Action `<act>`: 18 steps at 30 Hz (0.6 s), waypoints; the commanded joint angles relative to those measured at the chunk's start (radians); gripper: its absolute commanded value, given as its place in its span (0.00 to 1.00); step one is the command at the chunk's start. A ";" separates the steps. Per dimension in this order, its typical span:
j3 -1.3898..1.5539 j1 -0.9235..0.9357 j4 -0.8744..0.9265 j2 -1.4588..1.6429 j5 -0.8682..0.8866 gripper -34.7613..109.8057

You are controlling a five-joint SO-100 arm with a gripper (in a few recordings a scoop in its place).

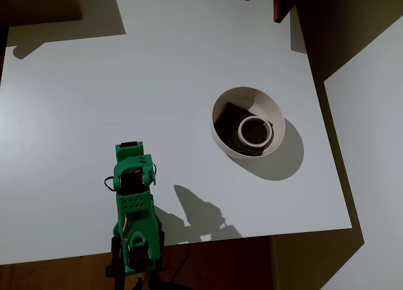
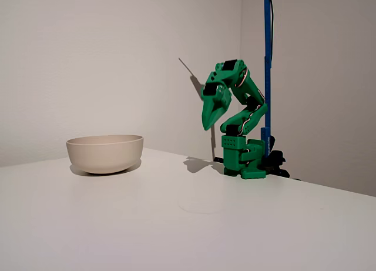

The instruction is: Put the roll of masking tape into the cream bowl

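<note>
Green plastic arm sits folded at the lower left of the overhead view, near the front edge of the white counter (image 1: 157, 70). Its fingers (image 2: 207, 125) point downward in the fixed view, drawn to a single narrow tip with no gap visible between them and nothing held.

To the right in the overhead view stands the cream bowl (image 1: 221, 111), well apart from the arm and up and to the right of it. The roll of masking tape (image 1: 255, 131) lies flat inside this bowl, hole facing up, resting toward the right side of the bowl floor. A dark brown folded item (image 1: 228, 117) lies under and to the left of the roll, touching it.

Relation governing any further move: the roll is away from the fingers, across open counter, and already enclosed by the bowl wall. Being a ring, it has no long axis; it lies level. On this evidence the task reads as complete, and the arm is still drawing back toward its base.

In the fixed view the bowl's wall hides its contents.

Markings: a dark band shows on the roll's inner core; no print, brand or label can be read on any item.
</note>
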 commanded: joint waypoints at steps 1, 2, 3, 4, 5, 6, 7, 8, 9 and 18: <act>0.130 -0.006 -0.048 0.120 -0.003 0.18; 0.170 -0.008 -0.052 0.147 -0.003 0.18; 0.210 -0.008 -0.055 0.178 -0.005 0.18; 0.252 -0.008 -0.060 0.212 -0.008 0.18; 0.293 -0.008 -0.061 0.249 -0.012 0.18; 0.333 -0.005 -0.061 0.287 -0.014 0.18; 0.371 -0.002 -0.058 0.328 -0.020 0.18; 0.405 -0.002 -0.049 0.368 -0.023 0.18; 0.436 0.000 -0.034 0.413 -0.023 0.18; 0.545 0.038 -0.005 0.492 -0.038 0.18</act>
